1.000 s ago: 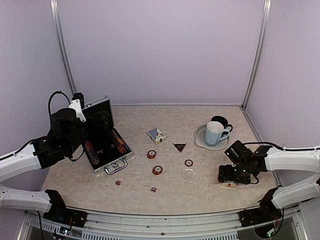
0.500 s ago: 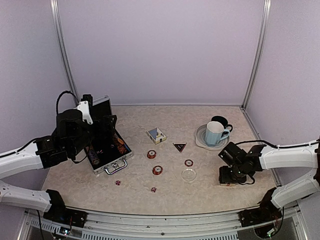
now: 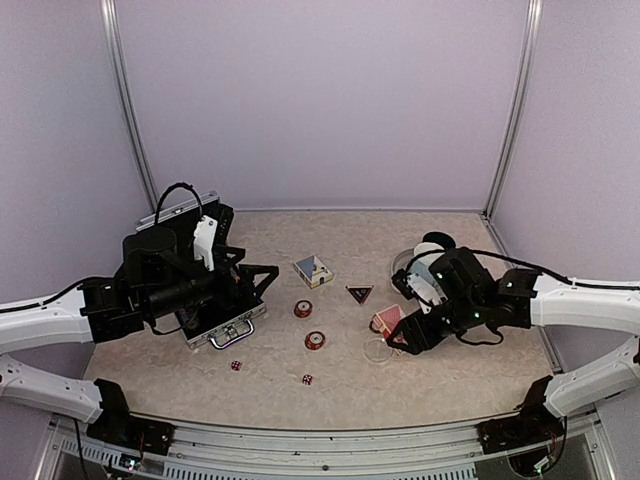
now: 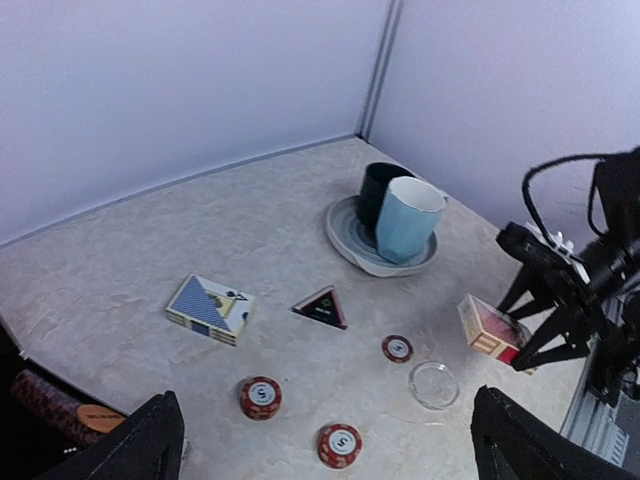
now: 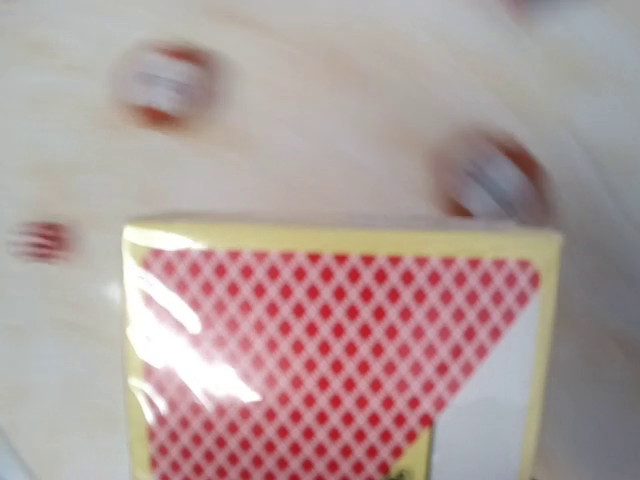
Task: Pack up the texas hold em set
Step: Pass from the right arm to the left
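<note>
The silver briefcase (image 3: 228, 328) lies open at the left, with chip rolls (image 4: 50, 405) inside. My left gripper (image 3: 252, 272) hovers over it, open and empty. My right gripper (image 3: 400, 332) is shut on a red card box (image 3: 386, 320), held above the clear disc (image 3: 378, 350); the box takes up the lower middle of the right wrist view (image 5: 330, 350). On the table lie a blue card box (image 3: 313, 270), the black triangular marker (image 3: 359, 293), two chip stacks (image 3: 303, 309) (image 3: 315, 340) and two red dice (image 3: 236, 365) (image 3: 307, 379). A third chip (image 4: 397, 348) shows in the left wrist view.
A blue cup (image 4: 405, 218) and a black cup (image 4: 378, 190) stand on a grey saucer (image 4: 345, 240) at the back right, just behind my right arm. Walls enclose the table on three sides.
My right gripper has lifted the red card box from the front right and carried it left, above the clear disc. My left arm has swung right over the case.
</note>
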Robot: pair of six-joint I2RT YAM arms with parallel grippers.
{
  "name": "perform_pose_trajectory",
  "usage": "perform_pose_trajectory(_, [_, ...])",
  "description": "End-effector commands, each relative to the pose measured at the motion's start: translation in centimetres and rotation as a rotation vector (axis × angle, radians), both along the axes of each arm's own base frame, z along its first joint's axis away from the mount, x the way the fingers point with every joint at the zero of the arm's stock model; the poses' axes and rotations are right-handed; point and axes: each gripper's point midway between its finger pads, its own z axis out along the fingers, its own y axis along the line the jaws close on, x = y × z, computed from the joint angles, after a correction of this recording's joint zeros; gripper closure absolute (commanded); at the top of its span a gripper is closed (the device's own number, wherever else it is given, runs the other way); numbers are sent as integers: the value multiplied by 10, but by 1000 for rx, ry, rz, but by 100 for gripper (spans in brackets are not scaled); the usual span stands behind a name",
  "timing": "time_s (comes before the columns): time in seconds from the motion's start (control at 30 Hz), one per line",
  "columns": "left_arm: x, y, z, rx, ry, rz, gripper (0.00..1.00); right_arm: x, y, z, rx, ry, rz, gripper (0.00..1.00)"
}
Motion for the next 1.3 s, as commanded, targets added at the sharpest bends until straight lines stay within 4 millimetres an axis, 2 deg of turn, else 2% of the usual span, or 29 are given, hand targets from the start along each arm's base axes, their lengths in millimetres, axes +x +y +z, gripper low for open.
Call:
perform_pose_trajectory(0.0, [-38, -31, 12, -29, -74, -278, 1, -10, 64, 71, 210, -177, 369, 55])
perform_pose_trajectory(0.1, [-43, -40, 13, -47, -64, -332, 1, -7, 84, 90, 233, -236, 470, 56])
perform_pose_trajectory(0.23, [-51, -51, 10, -41, -39, -405, 1, -11, 108, 103, 253, -281, 623, 56])
perform_pose_trajectory(0.43, [-81, -62, -3, 29, -72, -567, 1, -24, 128, 107, 241, -257, 798, 56])
perform_pose_trajectory(0.57, [-93, -66, -13, 60, -76, -642, 1, -31, 136, 107, 230, -247, 868, 55])
perform_pose_trajectory(0.7, [-97, -64, -18, 85, -134, -671, 1, -40, 143, 108, 238, -228, 932, 56])
perform_pose_trajectory(1.0, [-108, -66, -16, 79, -200, -742, 1, -62, 153, 122, 301, -214, 1065, 57])
perform_pose_trajectory(1.27, [-112, -75, -15, 49, -194, -790, 1, -71, 156, 120, 296, -202, 1098, 56])
